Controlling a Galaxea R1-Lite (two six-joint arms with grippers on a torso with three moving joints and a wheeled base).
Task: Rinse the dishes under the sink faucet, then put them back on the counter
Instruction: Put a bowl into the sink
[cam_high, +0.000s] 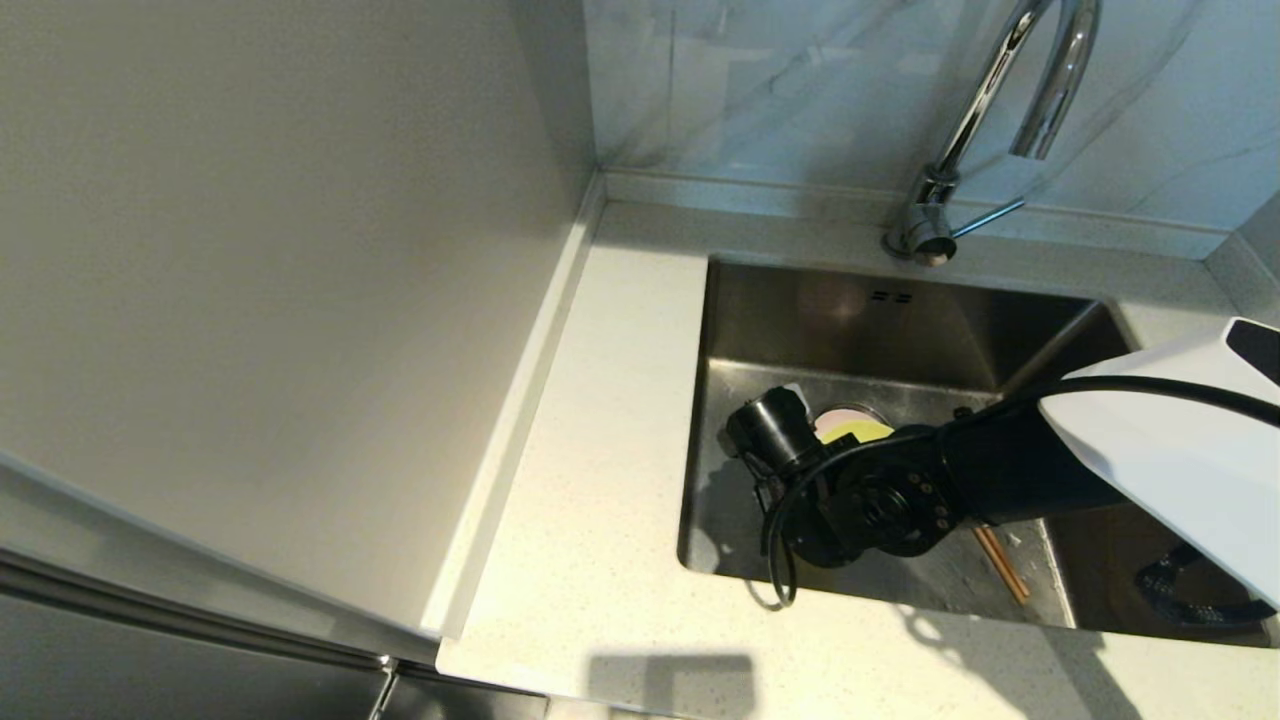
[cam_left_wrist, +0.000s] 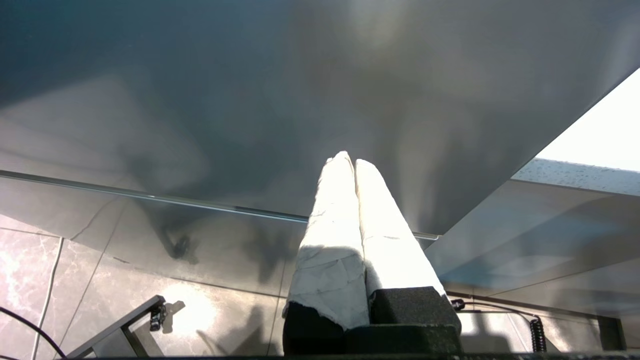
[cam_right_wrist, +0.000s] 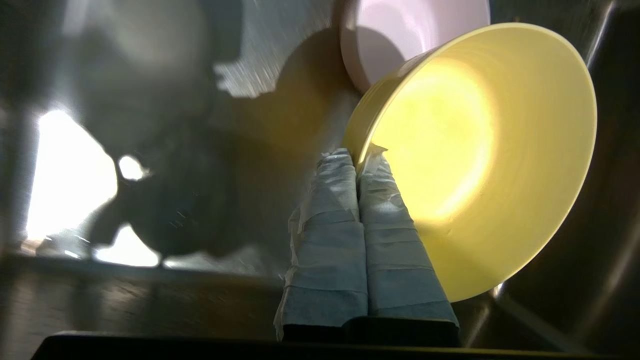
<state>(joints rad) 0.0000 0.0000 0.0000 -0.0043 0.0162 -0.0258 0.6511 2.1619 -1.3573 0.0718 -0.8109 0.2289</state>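
My right gripper (cam_right_wrist: 356, 157) is down inside the sink (cam_high: 900, 320), shut on the rim of the yellow-green bowl (cam_right_wrist: 480, 160), one finger inside and one outside. The bowl (cam_high: 868, 431) stands tilted against the fingers. Just behind it lies the pale pink bowl (cam_right_wrist: 400, 35), also seen as a sliver (cam_high: 832, 418) in the head view. The brown chopsticks (cam_high: 1002, 566) rest on the sink floor near its front wall, partly under my right arm. The chrome faucet (cam_high: 1000, 100) arches over the back of the basin. My left gripper (cam_left_wrist: 350, 160) is shut and empty, parked below the counter.
The speckled counter (cam_high: 600, 450) runs to the left of and in front of the sink, with a raised rim along the plain wall panel (cam_high: 280, 300). The faucet's thin lever (cam_high: 985, 217) points right. A black cable loops off my right wrist over the sink's front edge.
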